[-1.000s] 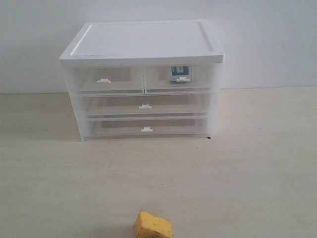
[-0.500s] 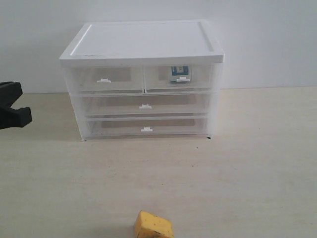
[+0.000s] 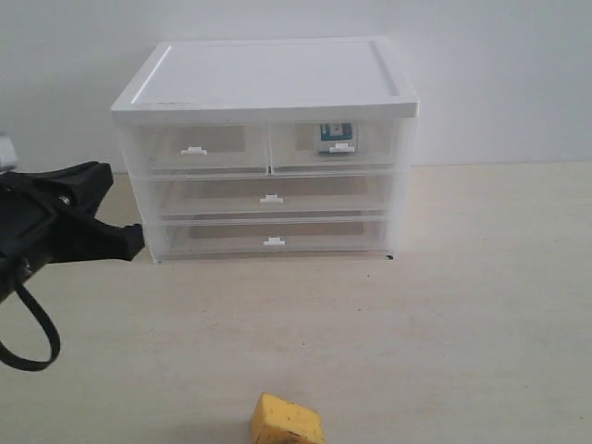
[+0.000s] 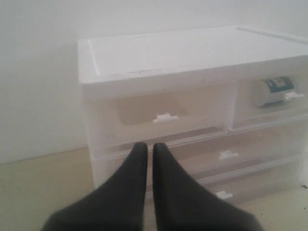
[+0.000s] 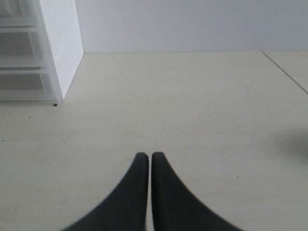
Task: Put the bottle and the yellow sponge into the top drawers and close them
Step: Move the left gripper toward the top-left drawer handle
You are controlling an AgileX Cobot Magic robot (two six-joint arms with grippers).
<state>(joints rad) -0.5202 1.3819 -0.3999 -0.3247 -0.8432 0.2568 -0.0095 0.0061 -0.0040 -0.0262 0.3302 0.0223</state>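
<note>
Bottle (image 3: 336,136) in top drawer (image 3: 375,153), yellow sponge (image 3: 288,421) not yet
Left end effector (image 4: 149,147) and right end effector (image 5: 147,155) are each pinched together, empty.

My left arm (image 3: 55,222) reaches in from the left edge of the exterior view. The left hand (image 4: 146,146) is pinched shut, empty, fingers pointing forward. The right hand (image 5: 144,156) is closed too and empty, tilted somewhat downward, I think.
</note>
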